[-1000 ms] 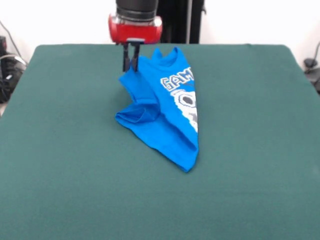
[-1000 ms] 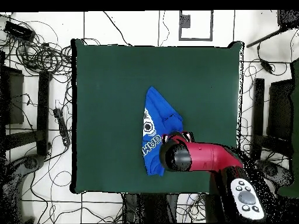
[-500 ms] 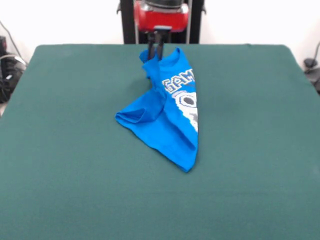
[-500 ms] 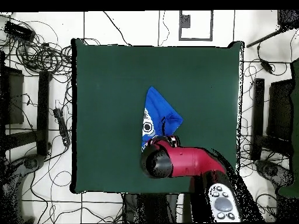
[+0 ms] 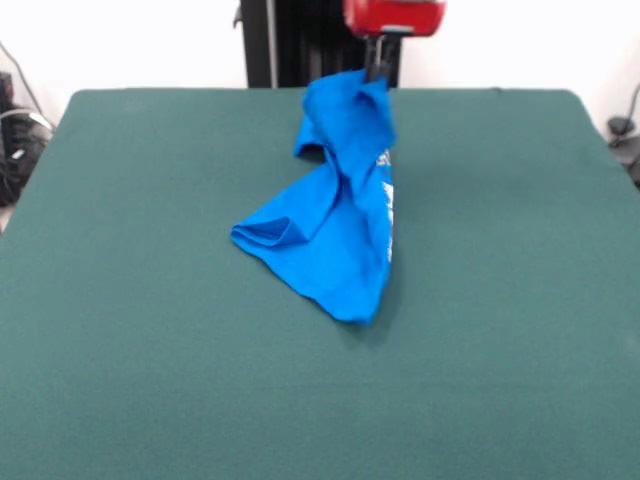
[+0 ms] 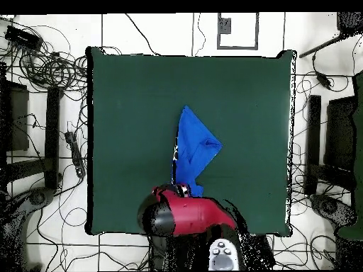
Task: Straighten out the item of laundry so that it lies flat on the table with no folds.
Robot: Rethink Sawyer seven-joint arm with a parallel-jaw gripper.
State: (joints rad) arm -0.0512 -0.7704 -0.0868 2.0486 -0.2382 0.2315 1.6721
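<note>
The gripper [image 5: 378, 72] hangs below the red arm [image 5: 394, 15] near the counter's [image 5: 150, 350] robot-side edge, pressed together on a bunched upper corner of the shirt [image 5: 335, 215] and holding that part clear of the green cloth. From the pinch the blue fabric drops in a twisted, rumpled column, then fans out into a wide lower part that rests on the counter. That lower part lies around the middle of the counter, somewhat toward the robot-side edge; one point of it reaches toward the opposite edge and a folded flap juts out to one side. A thin strip of white print [image 5: 388, 205] shows along one edge of the hanging fabric; the rest of the visible surface is plain blue.

In the overhead view the red arm [image 6: 191, 216] crosses the robot-side edge and covers the gripper, and the shirt [image 6: 193, 145] runs from under it as a long triangle, well apart from both side edges. Tangled cables [image 6: 42, 64] lie on the floor around the counter.
</note>
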